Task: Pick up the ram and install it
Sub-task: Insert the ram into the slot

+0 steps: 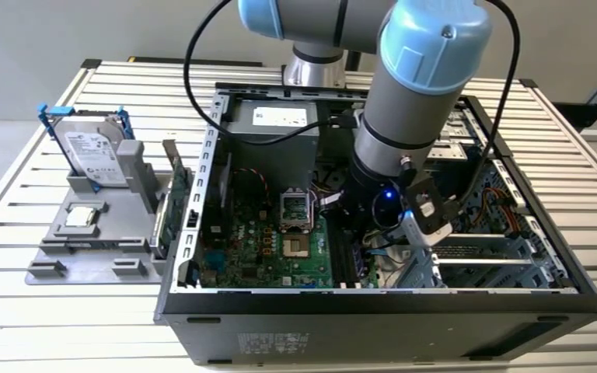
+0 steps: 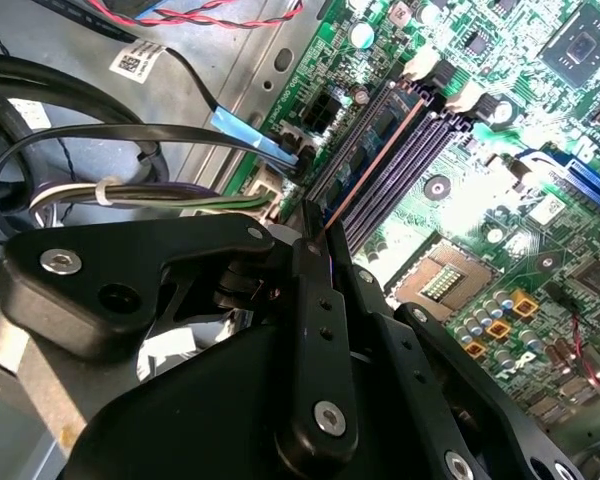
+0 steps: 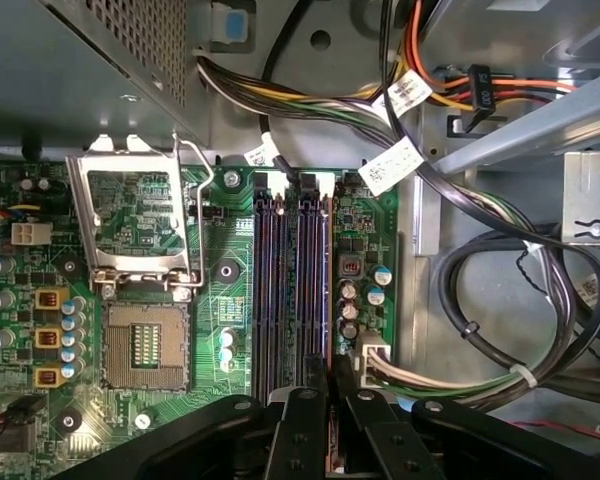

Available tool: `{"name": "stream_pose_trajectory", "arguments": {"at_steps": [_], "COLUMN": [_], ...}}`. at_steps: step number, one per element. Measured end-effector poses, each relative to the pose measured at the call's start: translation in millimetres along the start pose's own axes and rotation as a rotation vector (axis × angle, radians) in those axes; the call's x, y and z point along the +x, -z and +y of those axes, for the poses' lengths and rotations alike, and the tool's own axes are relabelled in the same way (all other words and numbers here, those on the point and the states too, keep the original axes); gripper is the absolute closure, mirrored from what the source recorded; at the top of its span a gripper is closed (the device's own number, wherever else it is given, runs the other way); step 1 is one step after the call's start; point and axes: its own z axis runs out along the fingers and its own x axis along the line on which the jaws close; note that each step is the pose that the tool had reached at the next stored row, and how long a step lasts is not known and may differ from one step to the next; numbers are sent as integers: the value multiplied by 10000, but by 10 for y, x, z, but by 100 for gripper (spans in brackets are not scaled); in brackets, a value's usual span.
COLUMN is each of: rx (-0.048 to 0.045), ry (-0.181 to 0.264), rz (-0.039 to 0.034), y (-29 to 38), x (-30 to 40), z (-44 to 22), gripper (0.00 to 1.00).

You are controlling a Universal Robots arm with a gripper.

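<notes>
Bright, even light — motherboard (image 2: pixel 500 130) glare

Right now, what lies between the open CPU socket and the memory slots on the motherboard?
In the first wrist view, only green motherboard with a mounting hole and two small capacitors.

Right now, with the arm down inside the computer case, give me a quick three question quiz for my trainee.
1. True or false: the pincer is shut on the ram, lined up along the memory slots.
2. The processor socket is: A, fitted with a cooler; B, open and empty; C, buried under cables.
3. Fill in: in the exterior view, the hard drive stands outside the case, on that view's ____.
Key: 1 true; 2 B; 3 left.
</notes>
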Motion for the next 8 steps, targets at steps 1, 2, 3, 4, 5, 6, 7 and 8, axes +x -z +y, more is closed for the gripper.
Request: {"name": "stream_pose_trajectory", "arguments": {"at_steps": [1, 2, 3, 4, 5, 6, 7, 8], "rx": [1, -3, -4, -3, -3, -3, -1, -1], "ry": [0, 0, -1, -1, 0, 0, 0, 0], "rz": [0, 0, -1, -1, -1, 1, 2, 3], "y": [0, -2, -3, -3, -3, -2, -2, -2], "x": [0, 1, 3, 3, 3, 4, 3, 4], "z": [0, 2, 4, 5, 5, 5, 6, 6], "gripper": [100, 100, 100, 100, 100, 100, 100, 100]}}
